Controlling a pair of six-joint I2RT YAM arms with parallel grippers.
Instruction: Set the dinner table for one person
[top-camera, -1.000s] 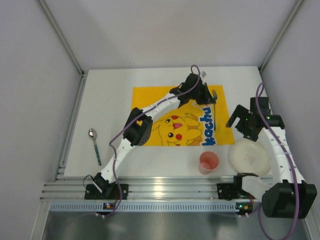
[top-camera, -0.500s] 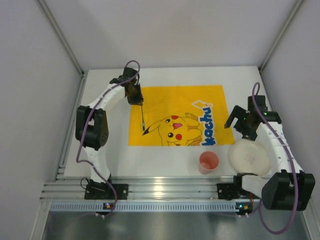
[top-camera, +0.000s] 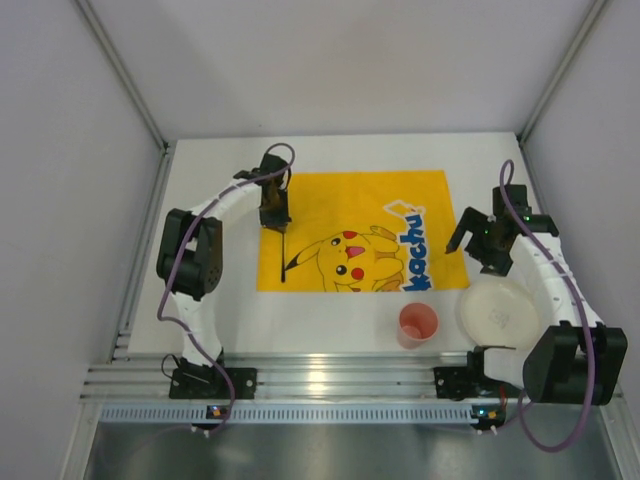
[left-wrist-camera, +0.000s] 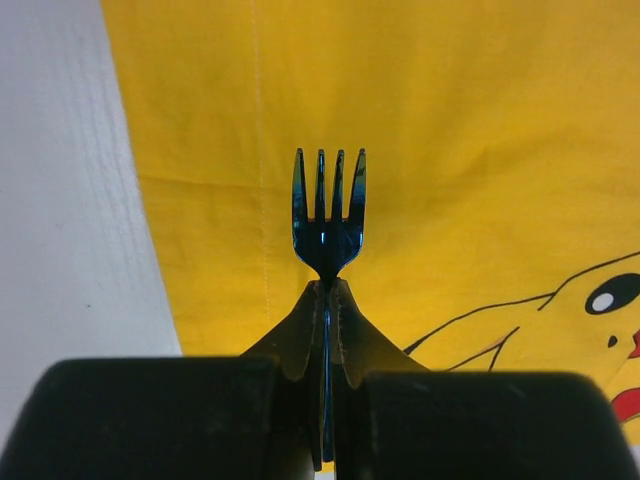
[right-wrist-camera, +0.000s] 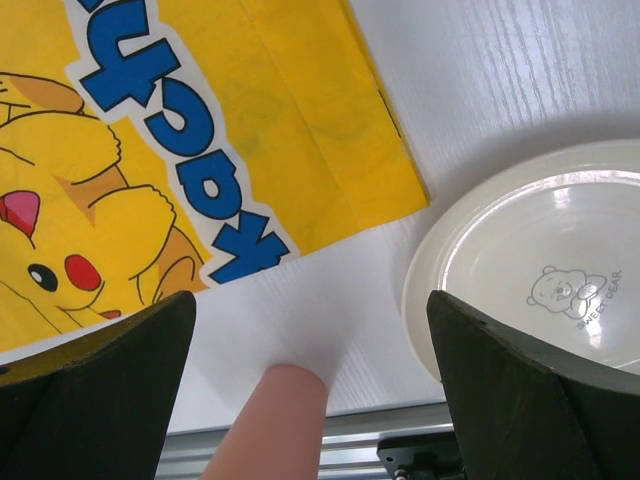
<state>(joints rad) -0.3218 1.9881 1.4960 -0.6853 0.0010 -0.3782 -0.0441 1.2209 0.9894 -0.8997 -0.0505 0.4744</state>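
Note:
My left gripper is shut on the handle of a dark blue fork and holds it over the left edge of the yellow cartoon mat. In the left wrist view the gripper pinches the fork, whose tines point away over the mat. My right gripper is open and empty above the white dinner table, between the mat's right edge and the plate. In the right wrist view its jaws stand wide apart.
A pink cup and a white plate stand at the near right, by the ribbed aluminium rail. They also show in the right wrist view, the cup and the plate. Grey walls enclose the table.
The left arm swung from the mat's far right to its left edge, carrying the fork. The spoon on the left of the table no longer shows where the arm now stands. The right gripper shifted slightly.

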